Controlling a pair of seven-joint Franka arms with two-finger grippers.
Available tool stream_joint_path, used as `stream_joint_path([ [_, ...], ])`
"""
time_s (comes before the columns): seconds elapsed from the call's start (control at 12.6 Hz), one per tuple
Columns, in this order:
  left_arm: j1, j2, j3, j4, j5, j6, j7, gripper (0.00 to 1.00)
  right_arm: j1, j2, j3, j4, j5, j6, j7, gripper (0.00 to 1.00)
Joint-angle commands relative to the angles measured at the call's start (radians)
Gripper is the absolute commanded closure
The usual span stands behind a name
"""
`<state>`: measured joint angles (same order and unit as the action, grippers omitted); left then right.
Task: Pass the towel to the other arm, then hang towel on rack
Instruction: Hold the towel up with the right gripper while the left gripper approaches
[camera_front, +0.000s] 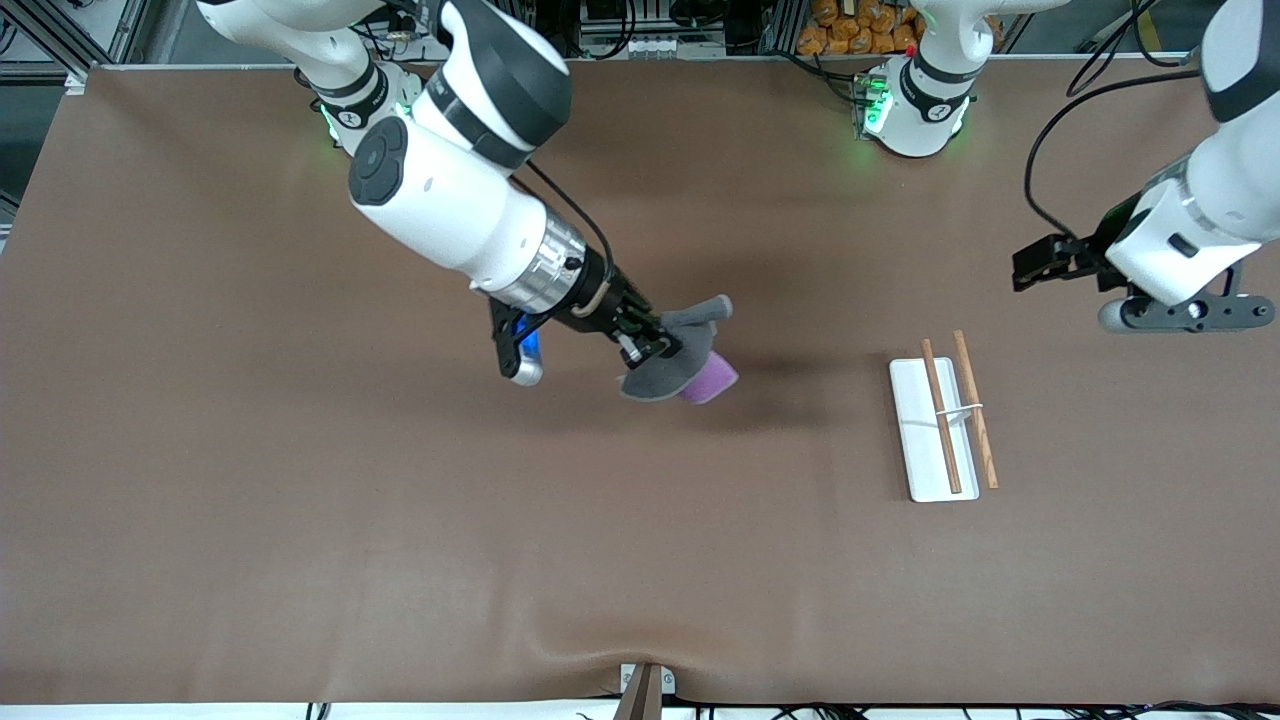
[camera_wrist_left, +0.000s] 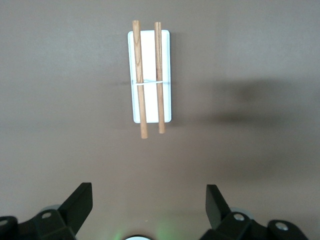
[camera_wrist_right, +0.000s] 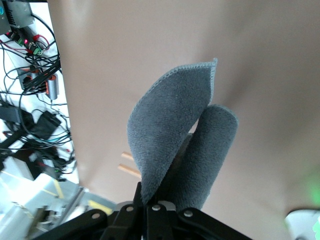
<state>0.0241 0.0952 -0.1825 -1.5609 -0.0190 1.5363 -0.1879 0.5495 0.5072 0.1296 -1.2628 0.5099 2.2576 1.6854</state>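
My right hand (camera_front: 668, 350) is up over the middle of the desk (camera_front: 300, 500), pinching the towel (camera_front: 685, 362) tight. Its fingers show outside the folds. My left hand (camera_wrist_left: 149, 202) moves wide open over the rack (camera_front: 940, 425).

No readable text, label, brand, number or sign anywhere. Small dark marks on the collars of both arm bases (camera_front: 915, 105), too small to make out. Nothing printed on the towel (camera_front: 680, 360), the rack (camera_front: 925, 430) or the tabletop (camera_front: 300, 500).
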Motion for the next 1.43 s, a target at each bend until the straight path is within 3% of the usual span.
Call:
stream_joint_path([
  [0.0,-0.007,0.030,-0.018,0.012,-0.047,0.025,-0.144,0.00,0.020,0.013,-0.013,0.042,0.053,0.040,0.178,1.00],
  [0.24,-0.012,0.052,-0.018,0.012,-0.114,0.073,-0.237,0.00,0.058,0.048,-0.013,0.078,0.053,0.176,0.385,1.00],
  [0.79,-0.023,0.119,-0.018,0.071,-0.286,0.123,-0.609,0.00,0.144,0.137,-0.021,0.098,0.048,0.462,0.624,1.00],
  [1.35,-0.044,0.188,-0.019,0.091,-0.420,0.197,-0.848,0.00,0.165,0.152,-0.021,0.097,0.047,0.490,0.700,1.00],
])
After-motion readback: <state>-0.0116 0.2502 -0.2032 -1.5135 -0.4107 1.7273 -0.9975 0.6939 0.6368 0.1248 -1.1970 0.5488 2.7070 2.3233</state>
